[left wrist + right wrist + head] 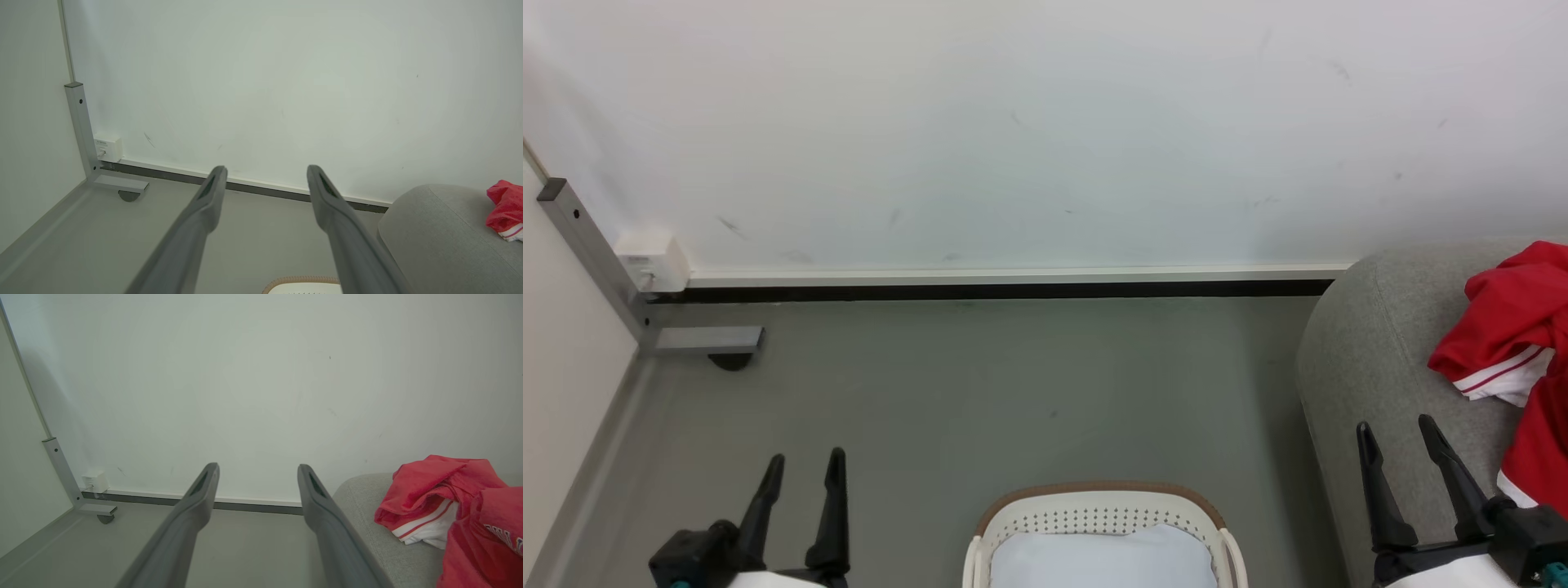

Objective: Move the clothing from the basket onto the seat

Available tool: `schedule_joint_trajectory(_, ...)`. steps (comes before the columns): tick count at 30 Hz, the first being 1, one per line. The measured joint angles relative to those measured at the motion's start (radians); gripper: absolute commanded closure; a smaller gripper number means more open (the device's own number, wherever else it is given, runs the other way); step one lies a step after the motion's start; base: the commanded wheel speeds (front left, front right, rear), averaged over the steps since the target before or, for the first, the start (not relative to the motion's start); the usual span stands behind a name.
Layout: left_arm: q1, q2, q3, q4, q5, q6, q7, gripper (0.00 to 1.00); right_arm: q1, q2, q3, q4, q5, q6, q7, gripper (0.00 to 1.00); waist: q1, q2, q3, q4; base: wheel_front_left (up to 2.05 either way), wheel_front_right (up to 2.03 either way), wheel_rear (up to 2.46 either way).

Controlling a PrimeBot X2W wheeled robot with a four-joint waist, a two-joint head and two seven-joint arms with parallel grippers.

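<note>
Nearest the robot, at the bottom middle of the head view, sits the basket [1094,517]. Its long axis runs left to right, and a pale bluish-white cloth [1103,559] lies inside; no red fabric shows in the visible part. On either side of it are the left gripper [806,457] and the right gripper [1393,423], both pointing toward the far wall. Each has its fingers spread wide with nothing between them. The basket thus lies between the two arms and nearer than their fingertips, about equally close to each. Any reach into it would likely mean drawing back and down, not forward.

The right gripper shows against the rounded left end of the seat [1372,351], so that arm is the nearer one for placing. Farther right on the seat lies the clothing [1515,327], red with a white striped hem, bunched on the cushion. Beyond are the grey floor [980,384] and the white wall [1045,122].

The right wrist view adds white lettering on one garment, which the head view cuts off. The head view gives the basket's inside, whereas the left wrist view catches its far rim.
</note>
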Motion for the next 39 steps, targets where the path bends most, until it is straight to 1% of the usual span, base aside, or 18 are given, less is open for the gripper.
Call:
schedule_joint_trajectory(5,0.013,-0.026,0.024,0.013,0.034,-0.025,0.000,0.00,0.026,0.046,-0.013,-0.044,-0.059,0.000,-0.004,0.00,0.0002,0.0000,0.007,-0.009,0.00,0.00,0.00)
schedule_joint_trajectory(11,0.016,-0.046,0.055,0.031,0.072,-0.036,0.000,0.00,0.043,0.069,-0.025,-0.051,-0.079,0.000,-0.004,0.00,0.0001,0.0000,0.011,-0.017,0.00,0.00,0.00)
schedule_joint_trajectory(19,0.016,-0.059,0.081,0.035,0.093,-0.050,0.000,0.00,0.042,0.074,-0.026,-0.033,-0.079,0.000,-0.005,0.00,0.0001,0.0000,0.011,-0.017,0.00,0.00,0.00)
schedule_joint_trajectory(26,0.014,-0.063,0.098,0.041,0.113,-0.052,0.000,0.00,0.039,0.077,-0.015,-0.023,-0.074,0.000,-0.005,0.00,0.0001,0.0000,0.009,-0.012,0.00,0.00,0.00)
schedule_joint_trajectory(34,0.014,-0.065,0.103,0.050,0.113,-0.055,0.000,0.00,0.037,0.077,-0.006,-0.022,-0.070,0.000,-0.005,0.00,0.0001,0.0000,0.011,-0.009,0.00,0.00,0.00)
schedule_joint_trajectory(35,0.015,-0.066,0.102,0.057,0.113,-0.055,0.000,1.00,0.038,0.077,-0.005,-0.018,-0.070,0.000,-0.004,1.00,0.0002,0.0000,0.011,-0.009,0.00,0.00,0.00)
schedule_joint_trajectory(39,0.033,-0.075,0.100,0.091,0.108,-0.055,0.005,1.00,0.060,0.079,0.001,0.013,-0.061,0.000,0.002,1.00,0.0001,0.0000,0.012,-0.008,0.00,0.00,0.00)
